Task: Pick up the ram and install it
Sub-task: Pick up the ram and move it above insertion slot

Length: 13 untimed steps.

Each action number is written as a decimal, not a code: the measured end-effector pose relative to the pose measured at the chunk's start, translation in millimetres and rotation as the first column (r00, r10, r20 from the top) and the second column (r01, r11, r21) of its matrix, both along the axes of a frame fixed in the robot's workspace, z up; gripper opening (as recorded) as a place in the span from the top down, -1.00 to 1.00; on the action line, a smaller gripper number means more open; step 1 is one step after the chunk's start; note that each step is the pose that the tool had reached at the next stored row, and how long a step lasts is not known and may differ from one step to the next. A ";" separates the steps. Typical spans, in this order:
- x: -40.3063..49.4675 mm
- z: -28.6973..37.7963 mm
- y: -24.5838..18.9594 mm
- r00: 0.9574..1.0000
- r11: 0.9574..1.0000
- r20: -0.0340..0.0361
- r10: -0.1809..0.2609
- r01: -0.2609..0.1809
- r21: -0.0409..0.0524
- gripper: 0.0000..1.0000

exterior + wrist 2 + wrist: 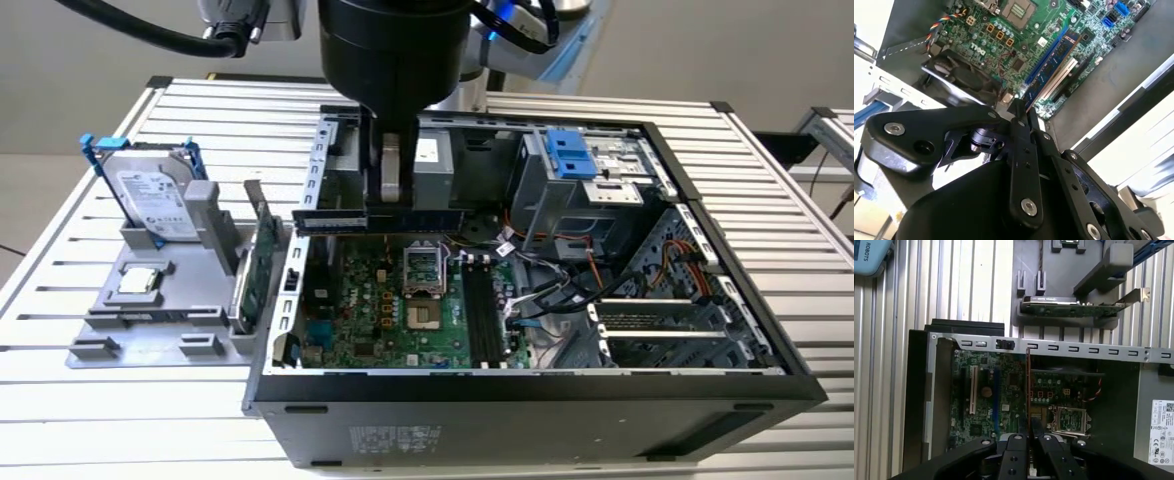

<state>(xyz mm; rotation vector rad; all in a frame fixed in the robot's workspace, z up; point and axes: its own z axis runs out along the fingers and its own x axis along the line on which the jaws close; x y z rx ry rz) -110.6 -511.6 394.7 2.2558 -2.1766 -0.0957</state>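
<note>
The gripper (387,203) is clamped on the ram (427,216), holding it level over the middle of the motherboard (380,300) in the open computer case (534,385). The pick-up is done, but the ram is not yet seated in a slot.

Bright, even light on the table (120,420), shadow inside the case (534,405) (white glare in the second wrist view)

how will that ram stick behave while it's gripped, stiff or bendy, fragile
Probably stiff: the ram juts level on both sides of the gripper without sagging. Likely light, being so thin edge-on in the first wrist view. Probably fragile: a bare board, so knocks against the case seem risky.
</note>
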 end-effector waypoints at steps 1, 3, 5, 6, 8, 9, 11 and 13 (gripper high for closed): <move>1.3 0.0 0.0 1.000 1.000 0.000 0.000 0.000 0.000 1.00; 4.2 0.0 0.0 1.000 1.000 0.000 0.000 0.000 0.000 1.00; 7.0 0.0 0.0 1.000 1.000 0.000 0.000 0.000 0.000 1.00; 8.4 0.0 0.0 1.000 1.000 0.000 0.000 0.000 0.000 1.00; 10.9 0.0 0.0 1.000 1.000 0.000 0.000 0.000 0.000 1.00; 12.1 0.0 0.0 1.000 1.000 0.000 0.000 0.000 0.000 1.00; 14.4 0.0 0.0 1.000 1.000 0.000 0.000 0.000 0.000 1.00; 16.7 0.0 0.0 1.000 1.000 0.000 0.000 0.000 0.000 1.00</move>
